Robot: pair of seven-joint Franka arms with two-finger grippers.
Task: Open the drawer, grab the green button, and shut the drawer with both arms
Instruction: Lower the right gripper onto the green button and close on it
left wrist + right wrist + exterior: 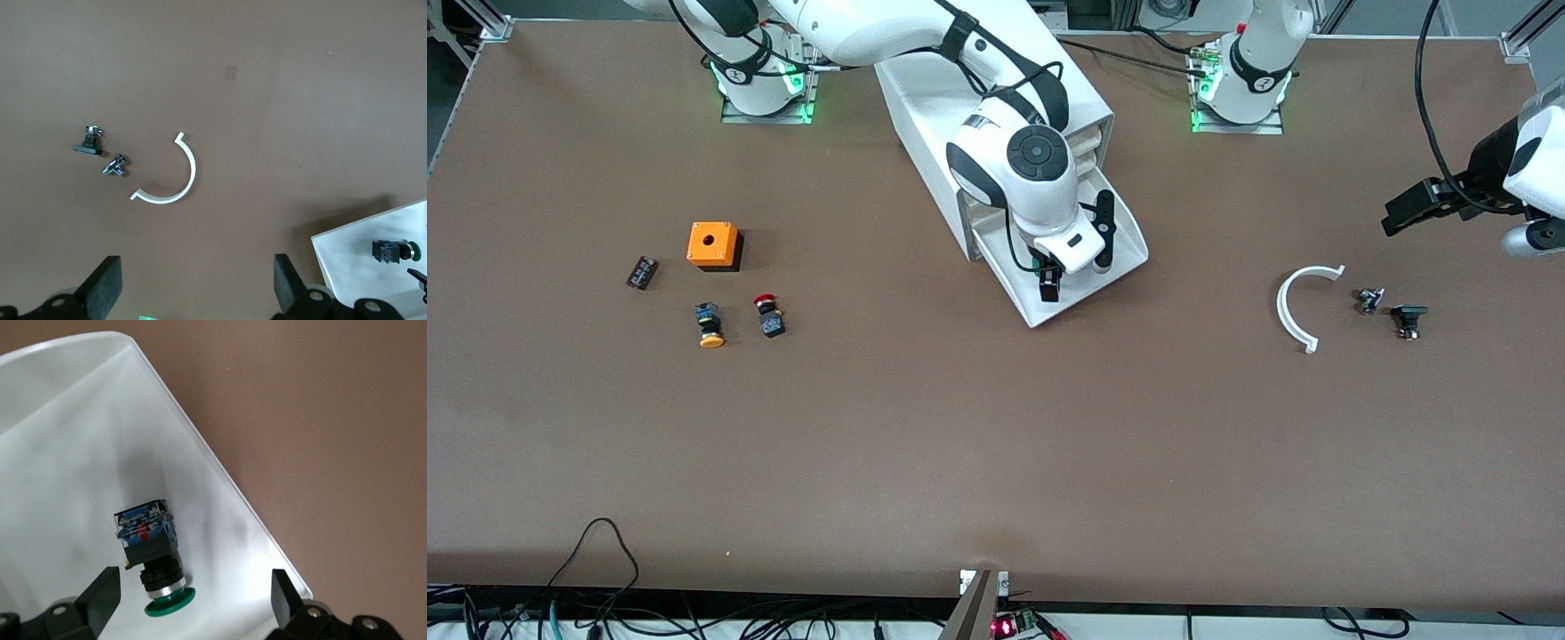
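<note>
The lowest drawer (1129, 244) of the white cabinet (925, 107) stands pulled open toward the front camera. The green-capped button (152, 555) lies on its side in the drawer (67, 440), near the front corner. My right gripper (192, 597) hangs open just over the drawer, its fingers either side of the green cap and not touching it. In the front view the right gripper (1078, 256) hides the button. My left gripper (197, 283) is open and empty in the air near the left arm's end of the table (1400, 213). Its view also shows the button (393, 251).
A white half-ring (1294, 307) and two small dark parts (1369, 300) (1408, 318) lie toward the left arm's end. An orange box (713, 244), a yellow-capped button (710, 324), a red-capped button (767, 316) and a small black part (641, 272) lie toward the right arm's end.
</note>
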